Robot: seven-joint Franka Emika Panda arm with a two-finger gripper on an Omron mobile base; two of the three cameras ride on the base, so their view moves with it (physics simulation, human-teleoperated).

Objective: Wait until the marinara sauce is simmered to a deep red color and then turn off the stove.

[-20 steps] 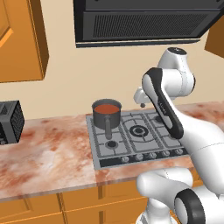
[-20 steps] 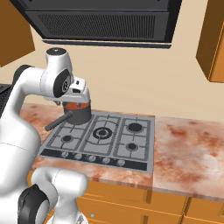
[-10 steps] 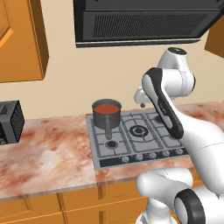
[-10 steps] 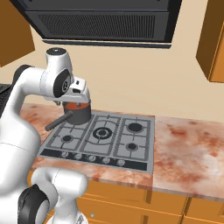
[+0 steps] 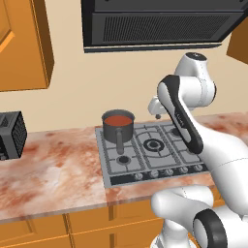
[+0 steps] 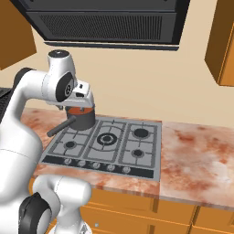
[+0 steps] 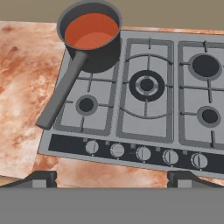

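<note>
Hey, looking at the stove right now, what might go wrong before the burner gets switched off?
The sauce looks orange-red, not yet deep red, so switching off now would likely be too early. Five similar knobs sit in one row; the wrong one could get turned. The saucepan's handle sticks out over the front left burner toward the knob row, so the open gripper might bump it on the way down.

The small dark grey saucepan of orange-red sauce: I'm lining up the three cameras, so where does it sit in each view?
Left base view: small dark grey saucepan left of centre, on the flat grey gas cooktop's rear-left burner.
Right base view: centre-left, partly behind the white arm; handle toward lower left.
Hand view: top left, handle running down-left.
Shared landmark: the large ringed centre burner, just to the pan's right.
</note>
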